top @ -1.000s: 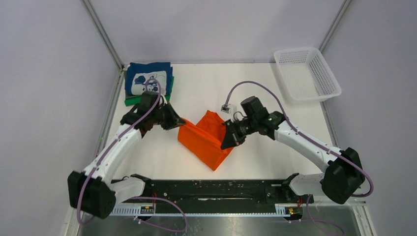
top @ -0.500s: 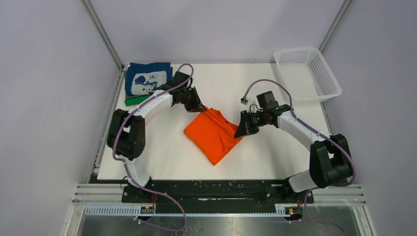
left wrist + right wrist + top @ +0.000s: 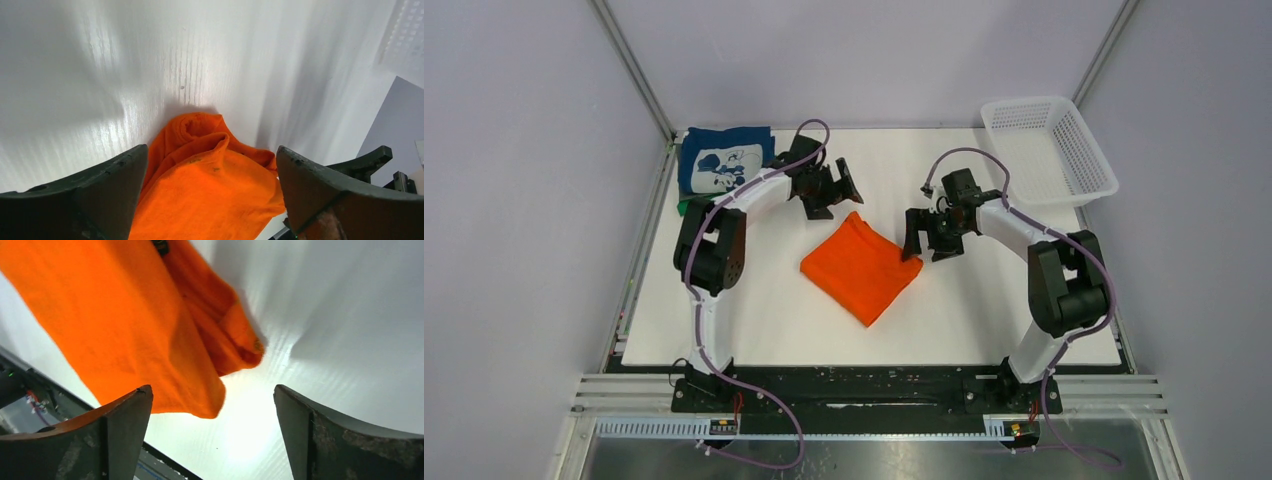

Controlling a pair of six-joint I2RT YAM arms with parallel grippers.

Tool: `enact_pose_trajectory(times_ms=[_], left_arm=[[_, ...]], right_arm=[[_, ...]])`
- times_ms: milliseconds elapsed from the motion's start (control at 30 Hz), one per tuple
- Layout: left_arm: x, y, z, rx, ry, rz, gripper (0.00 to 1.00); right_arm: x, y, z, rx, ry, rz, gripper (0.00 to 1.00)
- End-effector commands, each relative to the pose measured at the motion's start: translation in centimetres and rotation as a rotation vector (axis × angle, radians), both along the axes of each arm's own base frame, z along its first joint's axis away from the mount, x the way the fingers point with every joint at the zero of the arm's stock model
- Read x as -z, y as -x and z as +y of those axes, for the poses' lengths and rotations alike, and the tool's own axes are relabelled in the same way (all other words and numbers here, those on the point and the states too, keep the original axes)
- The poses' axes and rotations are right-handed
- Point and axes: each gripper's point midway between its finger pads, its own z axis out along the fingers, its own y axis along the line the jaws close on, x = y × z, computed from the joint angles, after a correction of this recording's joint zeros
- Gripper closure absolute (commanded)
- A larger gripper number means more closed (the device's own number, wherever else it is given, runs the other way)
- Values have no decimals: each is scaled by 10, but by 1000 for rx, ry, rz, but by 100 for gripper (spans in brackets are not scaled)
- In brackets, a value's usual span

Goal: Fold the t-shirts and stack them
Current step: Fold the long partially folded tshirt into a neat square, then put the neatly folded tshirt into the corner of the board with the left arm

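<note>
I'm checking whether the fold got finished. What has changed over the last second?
The left gripper and right gripper carried the orange t-shirt's raised edge over toward the far side, let go, and now stand open, drawn back on either side of it. The shirt lies folded flat. The navy t-shirt and white basket stayed put.

No legible text, labels or numbers anywhere.

White bench, glossy; lilac-grey walls on three sides; two slanted aluminium posts at rear corners; soft even light.
</note>
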Motion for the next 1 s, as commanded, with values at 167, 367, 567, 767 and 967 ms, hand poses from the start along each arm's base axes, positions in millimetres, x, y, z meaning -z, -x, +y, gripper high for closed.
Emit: enact_pose_trajectory(times_ms=[167,367,567,767,967], left_arm=[[-38,17,37,217,-178,-191,1],[0,58,50,379,-236,-113,1],[39,79,44,456,-355,-15,8],[68,82,40,437,-485,55,15],[86,89,20,438,-523,75,55]], right_arm=[[-55,-27,-61,242,262,-265,1],[-83,-26,-94,405,321,-465,1],[-82,-14,-104,403,345,-512,0],[-86,-7,-103,391,326,-524,0],[-89,-4,-103,387,311,-549,1]])
